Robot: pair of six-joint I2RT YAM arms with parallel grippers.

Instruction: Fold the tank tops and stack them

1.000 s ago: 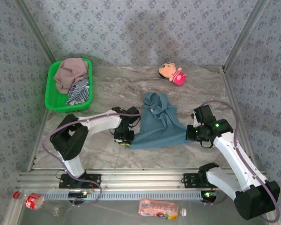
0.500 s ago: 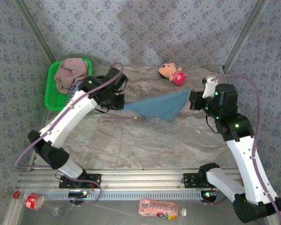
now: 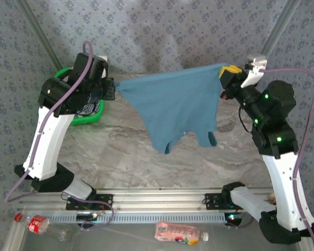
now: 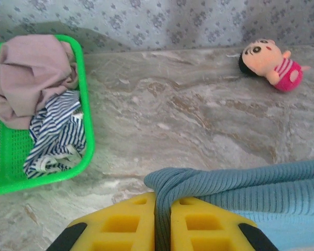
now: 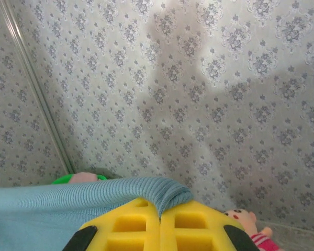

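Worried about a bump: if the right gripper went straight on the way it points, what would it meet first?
Likely the patterned wall; nothing else lies ahead of the right gripper, which is shut on the blue top. Depth is unclear.

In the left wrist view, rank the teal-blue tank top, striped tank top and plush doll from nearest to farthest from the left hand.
1. The teal-blue tank top, pinched in the left hand, bottom centre.
2. The striped tank top, in the green basket, on the left.
3. The plush doll, lying on the table, upper right.
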